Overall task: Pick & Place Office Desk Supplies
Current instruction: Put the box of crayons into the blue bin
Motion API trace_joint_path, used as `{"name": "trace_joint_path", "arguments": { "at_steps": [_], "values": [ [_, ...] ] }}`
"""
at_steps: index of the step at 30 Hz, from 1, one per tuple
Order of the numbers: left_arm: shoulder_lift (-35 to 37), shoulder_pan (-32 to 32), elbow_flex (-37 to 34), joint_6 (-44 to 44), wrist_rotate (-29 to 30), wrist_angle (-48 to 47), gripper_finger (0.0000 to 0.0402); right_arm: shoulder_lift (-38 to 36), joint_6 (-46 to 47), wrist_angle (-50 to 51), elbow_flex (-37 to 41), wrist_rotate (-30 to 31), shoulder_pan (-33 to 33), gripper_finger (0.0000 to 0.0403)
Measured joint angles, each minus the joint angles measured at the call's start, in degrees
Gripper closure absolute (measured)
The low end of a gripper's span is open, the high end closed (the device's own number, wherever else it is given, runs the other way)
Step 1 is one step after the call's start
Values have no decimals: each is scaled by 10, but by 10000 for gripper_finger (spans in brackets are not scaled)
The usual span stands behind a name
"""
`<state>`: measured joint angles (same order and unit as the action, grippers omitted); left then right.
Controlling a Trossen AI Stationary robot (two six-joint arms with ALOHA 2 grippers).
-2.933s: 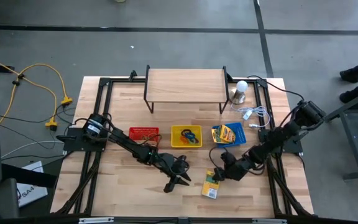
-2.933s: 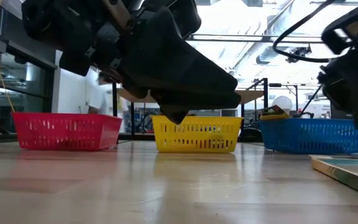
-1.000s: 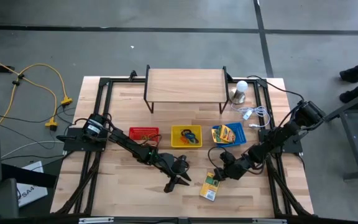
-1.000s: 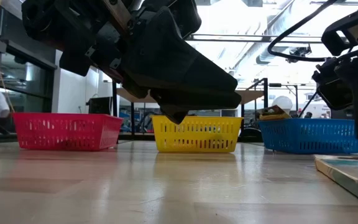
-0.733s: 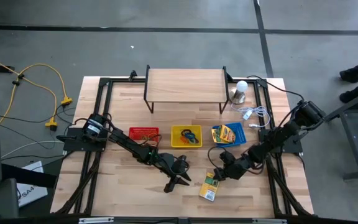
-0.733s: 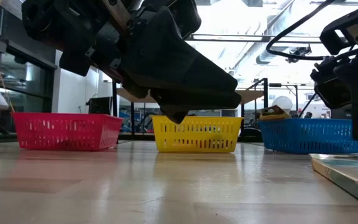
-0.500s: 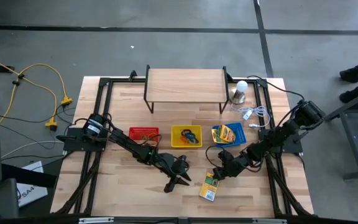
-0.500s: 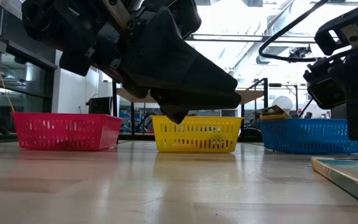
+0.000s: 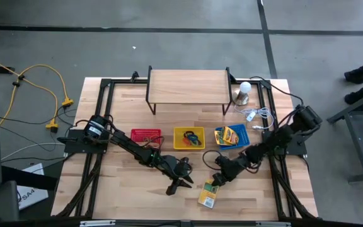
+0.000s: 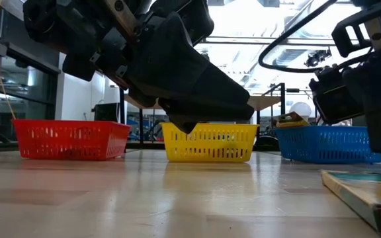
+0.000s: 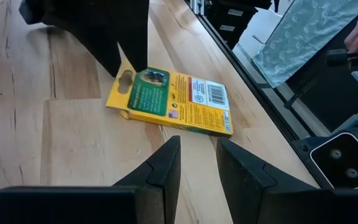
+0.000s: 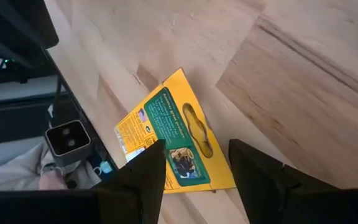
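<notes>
A flat yellow-and-green crayon box (image 9: 208, 194) lies on the table near its near edge, also seen in the left wrist view (image 11: 173, 102) and at the low view's right (image 10: 362, 192). My right gripper (image 9: 215, 183) is open and low over the box's hang-tab end (image 12: 194, 127). My left gripper (image 9: 176, 184) is open and hovers just left of the box, its fingers (image 11: 163, 168) pointing at it and touching nothing. More crayon boxes sit in the blue basket (image 9: 232, 135); coloured small items lie in the yellow basket (image 9: 189, 138). My right gripper comes slanting down from the table's right onto the crayon box's hang-tab end (image 11: 129, 78). One open finger (image 11: 126, 43) stands against that tab's edge; the other finger's meeting place is hidden by the gripper. The box lies flat on the table.
A red basket (image 9: 146, 135) stands left of the yellow one. Behind the baskets is a raised wooden shelf (image 9: 188, 88). A white bulb (image 9: 242, 93) and white wire (image 9: 260, 115) lie at the far right. Bare wood shows along the near left.
My right gripper has moved toward the table's left and a little toward the near edge, staying open. The crayon box has slid along the table with it, toward the near left, and turned slightly.
</notes>
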<state>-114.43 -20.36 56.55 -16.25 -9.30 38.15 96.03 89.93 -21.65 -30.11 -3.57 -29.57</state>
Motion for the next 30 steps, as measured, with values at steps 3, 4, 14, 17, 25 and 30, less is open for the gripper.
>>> {"name": "trace_joint_path", "arguments": {
  "at_steps": [3,4,14,17,25,30],
  "values": [
    [0,0,0,0,0,0,302,0,-15,6,0,-4,7,234],
    [0,0,0,0,0,0,302,0,-19,7,0,-5,8,234],
    [0,0,0,0,0,0,302,3,-62,-25,2,-8,8,234],
    [0,0,0,0,0,0,302,3,-74,-34,2,-8,8,234],
    [0,0,0,0,-1,0,302,20,-85,-46,0,13,13,234],
    [0,0,0,0,-2,-1,302,36,-86,-78,0,-7,13,234]
  ]
}}
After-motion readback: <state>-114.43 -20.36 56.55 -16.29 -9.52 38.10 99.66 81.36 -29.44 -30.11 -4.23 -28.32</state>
